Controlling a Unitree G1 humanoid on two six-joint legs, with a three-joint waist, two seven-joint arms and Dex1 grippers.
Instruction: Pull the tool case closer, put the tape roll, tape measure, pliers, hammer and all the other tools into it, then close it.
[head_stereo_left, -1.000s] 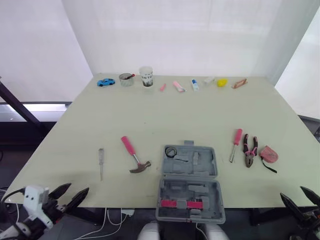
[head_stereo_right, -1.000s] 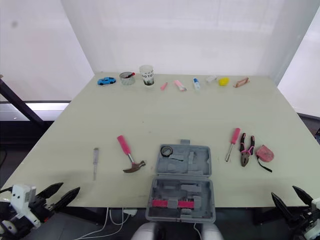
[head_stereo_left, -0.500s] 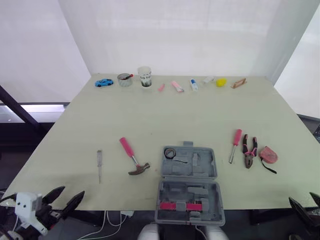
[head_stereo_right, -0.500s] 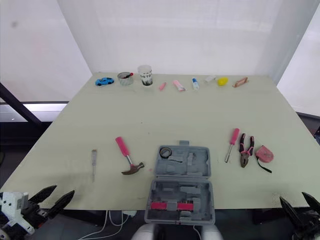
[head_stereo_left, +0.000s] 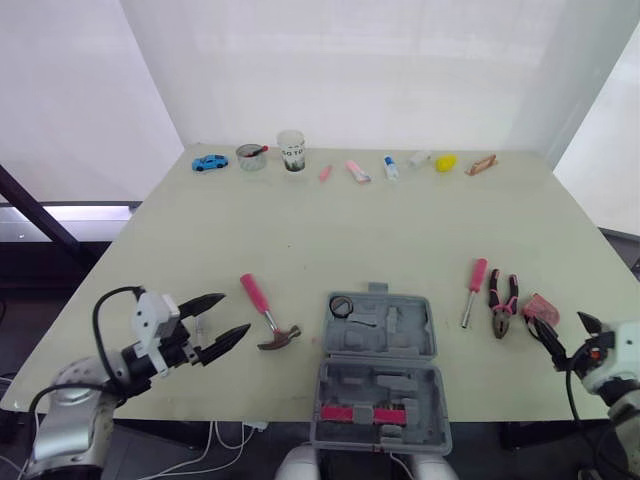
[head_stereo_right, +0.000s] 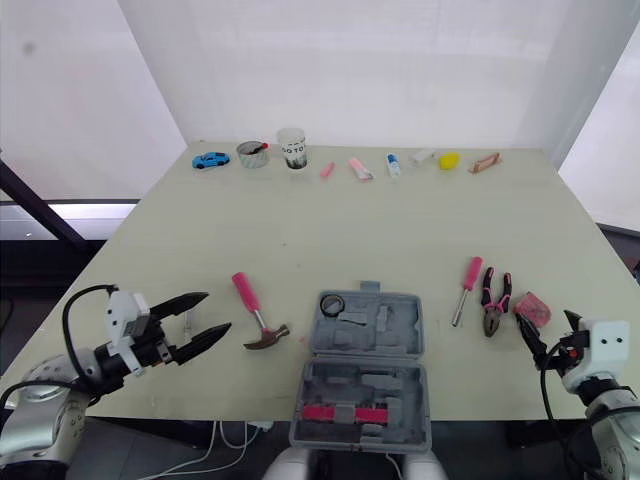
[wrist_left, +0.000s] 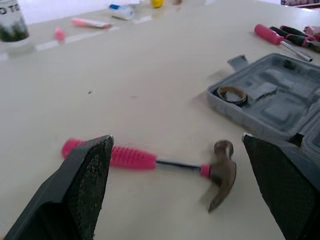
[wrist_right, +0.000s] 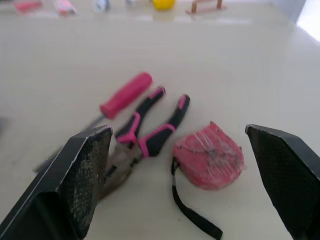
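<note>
- Cup (head_stereo_left: 291, 152), upper centre, carries dark print; "TO" is legible in the left wrist view.
- Tool case (head_stereo_left: 425, 340) lies open, lower centre.
- Hammer (head_stereo_left: 258, 295): handle points upper left, head beside the case.
- Left gripper (head_stereo_left: 232, 314) and right gripper (head_stereo_left: 565, 328) are spread wide, holding nothing.

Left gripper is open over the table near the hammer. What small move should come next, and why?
Probably ease the left gripper forward and down onto the hammer's pink handle. Its fingers are open, the hammer lies just ahead between them, and the open tool case waits beside it.
</note>
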